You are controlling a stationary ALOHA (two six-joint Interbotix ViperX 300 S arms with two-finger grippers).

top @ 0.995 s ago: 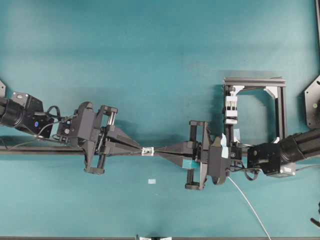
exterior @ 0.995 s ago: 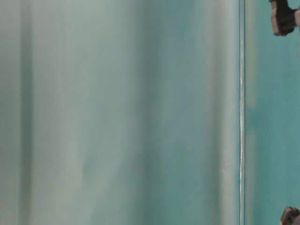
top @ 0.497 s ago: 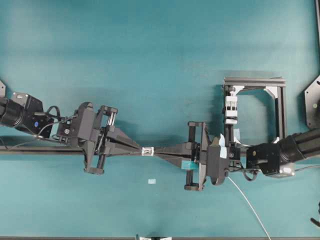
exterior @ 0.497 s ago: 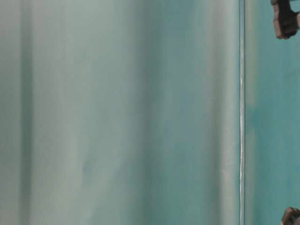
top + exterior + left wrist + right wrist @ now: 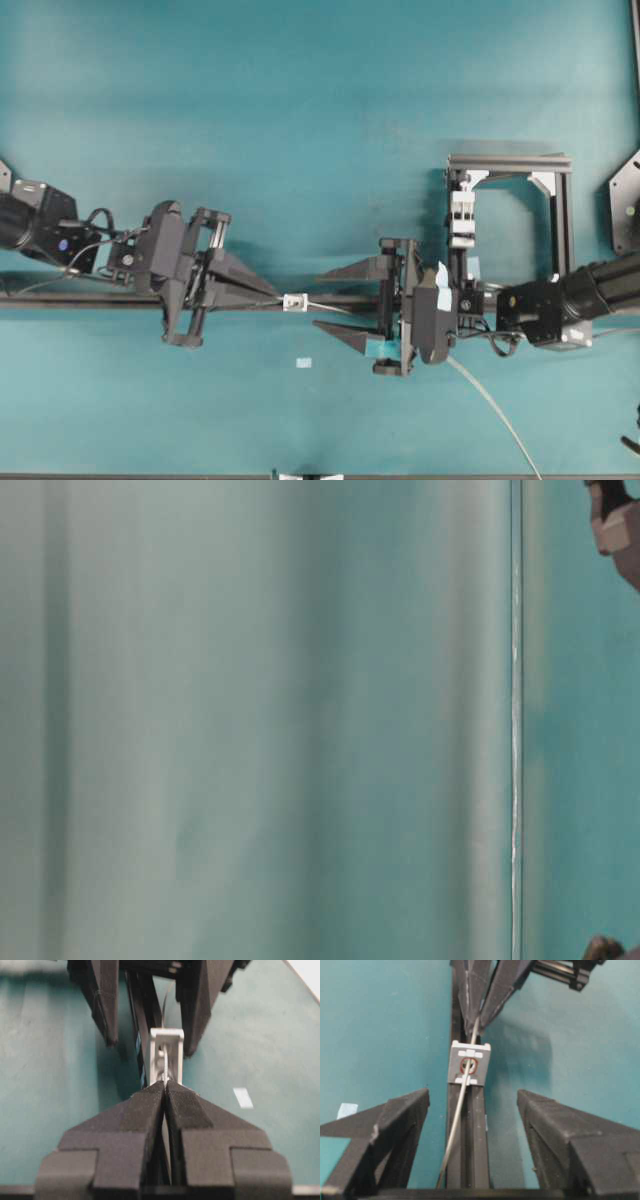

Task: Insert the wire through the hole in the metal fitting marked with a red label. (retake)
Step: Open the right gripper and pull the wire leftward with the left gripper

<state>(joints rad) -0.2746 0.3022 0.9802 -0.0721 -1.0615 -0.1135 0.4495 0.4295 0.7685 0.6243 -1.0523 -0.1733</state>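
Note:
The small silvery metal fitting (image 5: pixel 294 300) sits on the black rail (image 5: pixel 100 300); its hole (image 5: pixel 468 1065) is ringed in red. The thin pale wire (image 5: pixel 455 1125) runs along the rail and through the hole. On the far side my left gripper (image 5: pixel 278 295) is shut on it. From the left wrist, the shut left gripper (image 5: pixel 165 1082) pinches the wire (image 5: pixel 165 1062) just in front of the fitting (image 5: pixel 166 1040). My right gripper (image 5: pixel 317 301) stands open astride the rail, its fingers (image 5: pixel 405 1125) well apart from the wire. The wire trails off to the lower right (image 5: pixel 495 405).
A black frame (image 5: pixel 510 160) with a white stacked clip (image 5: pixel 461 220) stands at the right. A pale flat rectangle (image 5: pixel 304 363) lies on the teal table in front of the rail. The table-level view is blurred teal, with only dark arm parts (image 5: pixel 615 520) at its edge.
My right gripper has opened wide and let go of the wire. My left gripper stays shut and has shifted slightly left.

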